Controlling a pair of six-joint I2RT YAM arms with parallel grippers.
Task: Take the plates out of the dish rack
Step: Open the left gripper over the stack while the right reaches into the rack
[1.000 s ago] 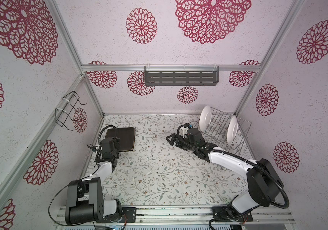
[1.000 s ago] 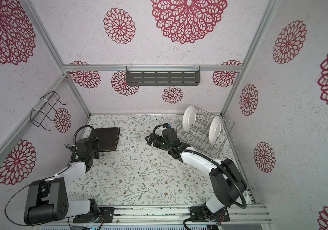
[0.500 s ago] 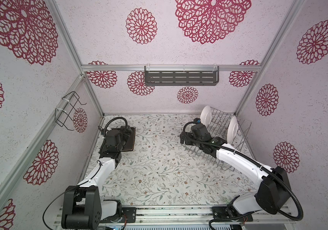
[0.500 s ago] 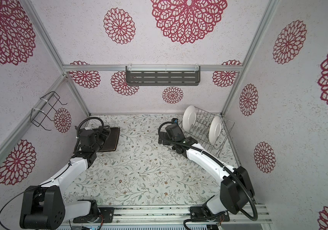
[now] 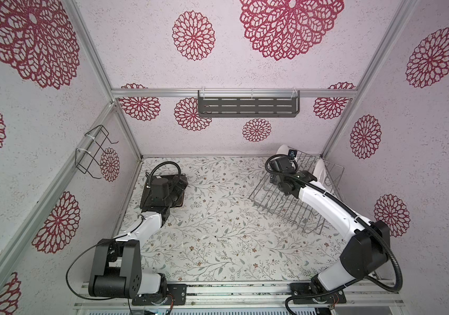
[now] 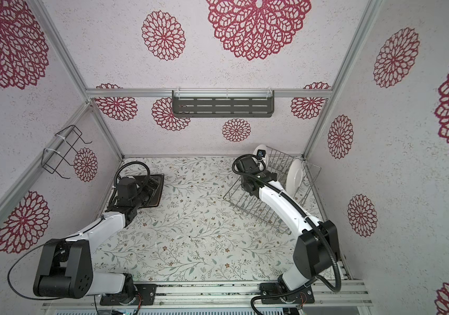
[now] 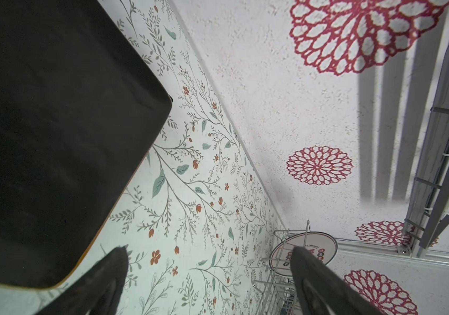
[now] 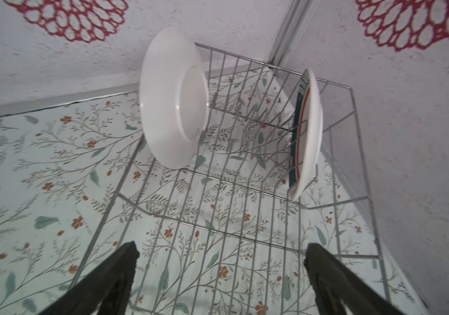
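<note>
The silver wire dish rack point(image 5: 286, 208) sits on the floral tabletop point(image 6: 196, 223) near the back right corner, at an angle to the walls. Two round white plates stand upright among its prongs, well apart. The plate with red characters point(image 7: 325, 246) stands at the rack's far left end. The teal-rimmed plate point(image 8: 306, 131), which also has a thin red line, stands nearer the right side. A square dark-backed plate point(image 6: 157, 189) lies flat on the tabletop at the left, dark side up, well apart from the rack.
</note>
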